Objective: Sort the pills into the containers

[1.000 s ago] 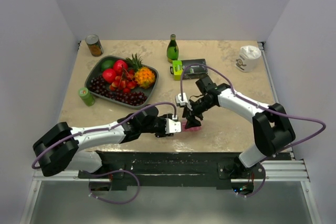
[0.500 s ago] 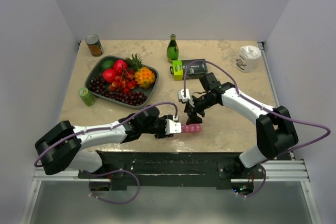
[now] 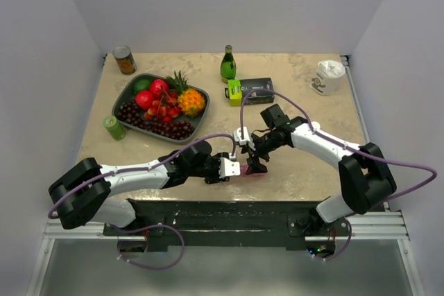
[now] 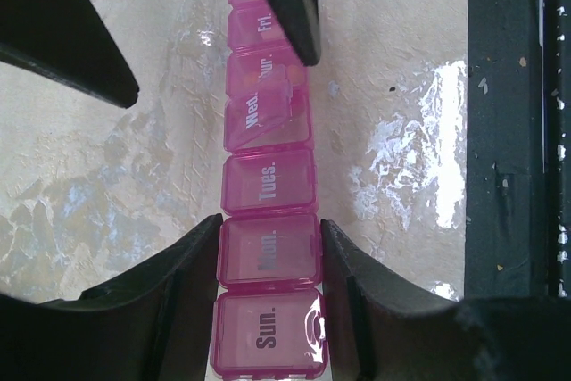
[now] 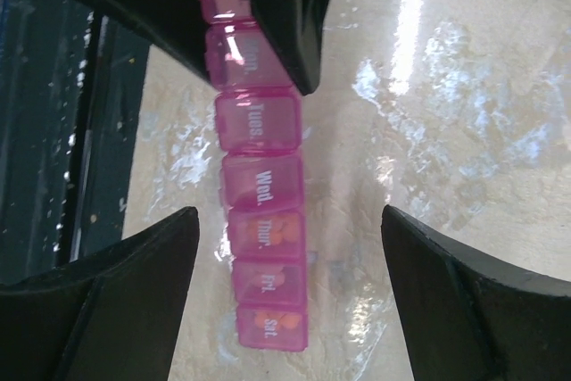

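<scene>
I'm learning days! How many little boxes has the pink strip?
7 along the pill organiser: Sun., Mon. between the left jaws, Tues., Wed., Thur., Fri., Sat. farthest.

Fruit tray (image 3: 118, 107), tin can (image 3: 125, 59), green bottle (image 3: 228, 64) — white cup (image 3: 327, 77) far right

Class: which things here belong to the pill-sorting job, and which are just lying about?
Job: pink pill organiser, left claw gripping it, right claw open over it.
Lying about: fruit tray, green glass bottle, tin can, green can, black box.

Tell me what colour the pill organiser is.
Translucent pink; the pill organiser shows best in the left wrist view.
</scene>
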